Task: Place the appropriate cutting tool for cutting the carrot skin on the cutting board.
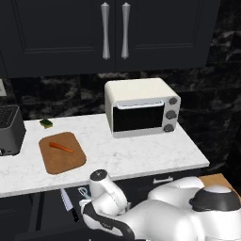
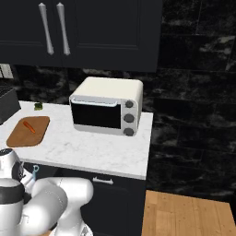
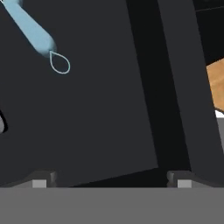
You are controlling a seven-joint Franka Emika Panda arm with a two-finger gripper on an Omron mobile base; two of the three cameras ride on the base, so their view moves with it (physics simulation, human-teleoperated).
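Note:
The peeler [image 3: 31, 29], with its light blue handle and hanging loop, lies on the dark floor of an open drawer, up and to the left of my gripper [image 3: 111, 180]. The gripper is open, fingertips wide apart, with nothing between them. From the left base view the peeler [image 1: 84, 192] lies in the drawer below the counter edge, beside the black-handled knife [image 1: 68, 203], just left of my arm. The brown cutting board [image 1: 62, 155] lies on the counter with the orange carrot [image 1: 61, 147] on it. The right base view also shows the board [image 2: 27, 133], carrot [image 2: 29, 126] and peeler [image 2: 35, 169].
A white toaster oven [image 1: 141, 107] stands at the back right of the marble counter [image 1: 141, 153]. A dark appliance [image 1: 9, 129] sits at the far left, with a green sponge [image 1: 46, 123] near the wall. Another drawer's handle [image 1: 162, 180] is under the counter edge. Dark cabinets hang above.

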